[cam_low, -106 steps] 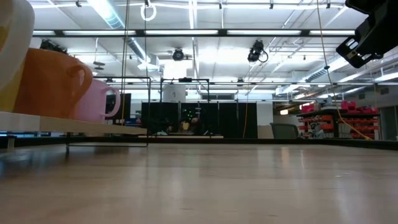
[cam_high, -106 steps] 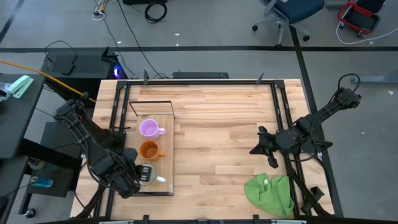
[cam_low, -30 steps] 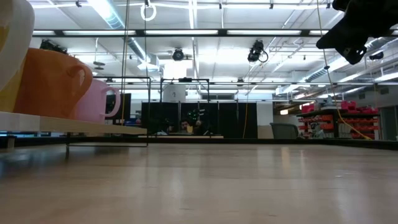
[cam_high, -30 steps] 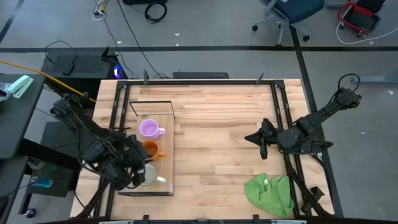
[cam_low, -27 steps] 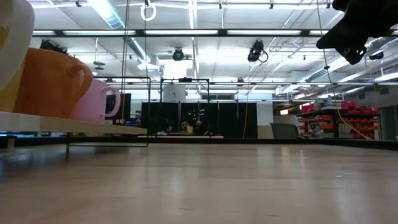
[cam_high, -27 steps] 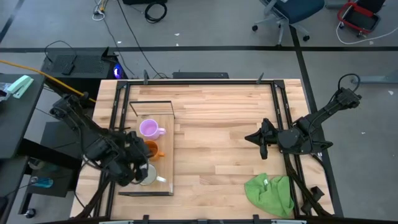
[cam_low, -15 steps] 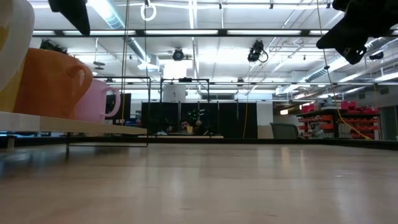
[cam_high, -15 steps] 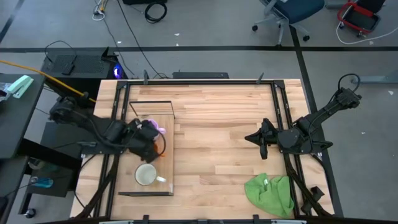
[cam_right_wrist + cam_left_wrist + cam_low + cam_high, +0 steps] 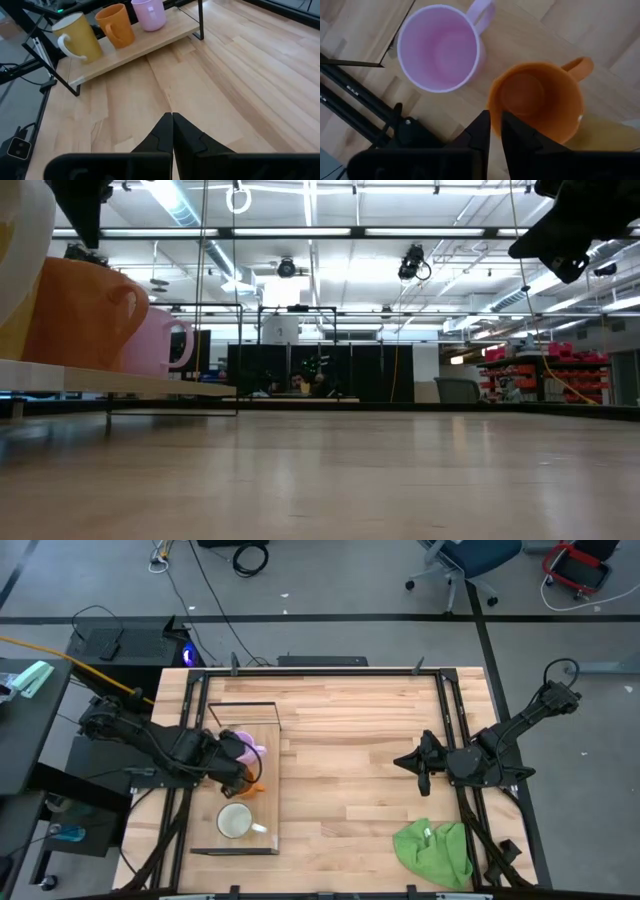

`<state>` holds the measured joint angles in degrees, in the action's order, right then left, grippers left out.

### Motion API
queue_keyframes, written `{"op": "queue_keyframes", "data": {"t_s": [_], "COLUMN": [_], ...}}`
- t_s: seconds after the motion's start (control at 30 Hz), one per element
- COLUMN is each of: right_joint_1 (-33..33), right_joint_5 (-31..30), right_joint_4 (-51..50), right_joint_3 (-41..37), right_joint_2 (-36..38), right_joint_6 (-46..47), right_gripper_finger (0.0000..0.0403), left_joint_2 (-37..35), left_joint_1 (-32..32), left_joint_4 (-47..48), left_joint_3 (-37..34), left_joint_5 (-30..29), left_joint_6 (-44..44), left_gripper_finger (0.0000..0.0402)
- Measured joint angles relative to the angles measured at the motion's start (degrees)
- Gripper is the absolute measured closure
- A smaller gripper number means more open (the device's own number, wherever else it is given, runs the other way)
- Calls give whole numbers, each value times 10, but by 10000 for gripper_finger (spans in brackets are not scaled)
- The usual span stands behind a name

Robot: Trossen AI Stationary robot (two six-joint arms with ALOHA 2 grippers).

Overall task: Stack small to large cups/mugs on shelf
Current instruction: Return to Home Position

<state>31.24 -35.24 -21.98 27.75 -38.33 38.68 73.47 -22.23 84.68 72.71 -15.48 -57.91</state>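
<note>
High view: left gripper (image 9: 243, 774) over shelf (image 9: 270, 765), fingers nearly together w/ a slim gap, nothing held, above orange mug (image 9: 540, 102) rim. Row on shelf, near to far: yellow mug (image 9: 236, 821), orange, purple mug (image 9: 440, 47). Right gripper (image 9: 172, 131) fingers together, over bare tabletop (image 9: 350, 740).

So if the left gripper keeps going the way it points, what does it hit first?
Most likely the orange mug: the left gripper points down with its fingertips nearly together at the mug's near rim, beside the purple mug. Depth is unclear, so it could slip just outside the rim onto the shelf.
</note>
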Motion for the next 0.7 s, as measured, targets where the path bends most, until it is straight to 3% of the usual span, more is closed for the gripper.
{"op": "queue_keyframes", "data": {"t_s": [0.7], "right_joint_1": [0], "right_joint_5": [0], "right_joint_4": [0], "right_joint_3": [0], "right_joint_2": [0], "right_joint_6": [-10], "right_gripper_finger": [395], "left_joint_2": [-4], "left_joint_1": [-6], "left_joint_4": [51], "left_joint_3": [0], "left_joint_5": [-42], "left_joint_6": [-61], "left_gripper_finger": [362]}}
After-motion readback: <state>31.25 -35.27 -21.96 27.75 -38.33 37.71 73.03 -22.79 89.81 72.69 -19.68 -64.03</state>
